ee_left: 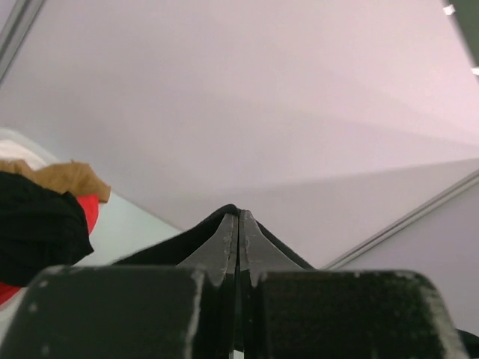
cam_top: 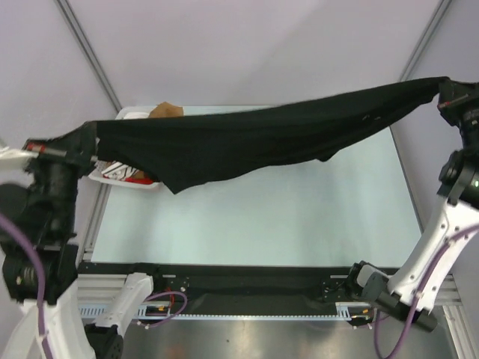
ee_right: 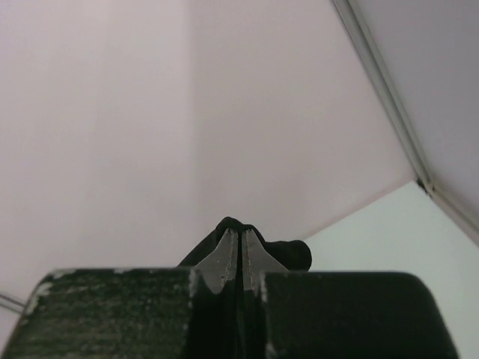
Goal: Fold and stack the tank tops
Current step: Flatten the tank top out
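The black tank top (cam_top: 247, 138) hangs stretched in the air across the table, held at both ends. My left gripper (cam_top: 93, 137) is shut on its left end, and black cloth (ee_left: 191, 235) wraps round the closed fingertips. At the far right, high up, my right gripper (cam_top: 443, 91) is shut on the other end, with a bunch of black fabric (ee_right: 288, 253) beyond its tips. A bit of the red tank top (cam_top: 137, 178) shows in the basket under the black cloth, and red cloth (ee_left: 90, 209) also shows in the left wrist view.
A white basket (cam_top: 129, 114) stands at the table's back left with a tan garment (cam_top: 166, 111) and printed cloth (cam_top: 116, 169) in it. The pale table top (cam_top: 284, 217) lies below the hanging cloth. Frame rails run along the table's sides.
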`<action>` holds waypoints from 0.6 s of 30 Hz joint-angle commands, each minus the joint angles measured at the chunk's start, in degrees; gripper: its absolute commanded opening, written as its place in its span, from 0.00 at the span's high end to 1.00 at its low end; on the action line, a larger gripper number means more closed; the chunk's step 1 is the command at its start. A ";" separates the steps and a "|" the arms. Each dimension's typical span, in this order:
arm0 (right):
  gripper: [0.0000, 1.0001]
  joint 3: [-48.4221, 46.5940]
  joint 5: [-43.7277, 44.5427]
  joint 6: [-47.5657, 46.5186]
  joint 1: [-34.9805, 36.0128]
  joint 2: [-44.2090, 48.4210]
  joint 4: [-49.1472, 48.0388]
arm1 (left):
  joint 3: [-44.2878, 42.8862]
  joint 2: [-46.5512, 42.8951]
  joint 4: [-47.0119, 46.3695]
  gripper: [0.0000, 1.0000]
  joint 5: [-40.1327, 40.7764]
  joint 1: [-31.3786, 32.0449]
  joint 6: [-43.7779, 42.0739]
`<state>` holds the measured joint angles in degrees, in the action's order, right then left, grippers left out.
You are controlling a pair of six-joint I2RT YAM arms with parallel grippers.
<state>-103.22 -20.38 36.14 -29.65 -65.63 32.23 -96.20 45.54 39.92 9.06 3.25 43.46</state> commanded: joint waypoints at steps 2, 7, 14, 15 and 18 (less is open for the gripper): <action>1.00 -2.69 -0.90 -3.17 -1.90 9.45 -2.26 | -2.59 -4.84 1.91 1.00 2.45 -0.70 -1.19; 1.00 -4.09 4.03 -6.78 0.29 15.26 -0.68 | -2.50 -5.73 2.79 1.00 2.81 -0.70 -0.22; 1.00 -7.26 0.70 -5.29 1.35 2.89 8.10 | 1.36 3.83 2.00 1.00 4.21 -0.70 1.71; 1.00 -6.13 0.78 -5.38 1.35 1.48 9.24 | 2.67 5.25 2.00 1.00 5.34 -0.70 1.89; 1.00 2.56 -1.59 -4.59 1.35 -3.71 6.81 | 8.02 10.17 -0.28 1.00 4.66 -1.75 3.03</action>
<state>-108.40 -20.14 31.27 -28.34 -60.55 34.22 -93.21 49.65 40.66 12.82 2.96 44.82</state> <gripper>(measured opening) 0.017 0.006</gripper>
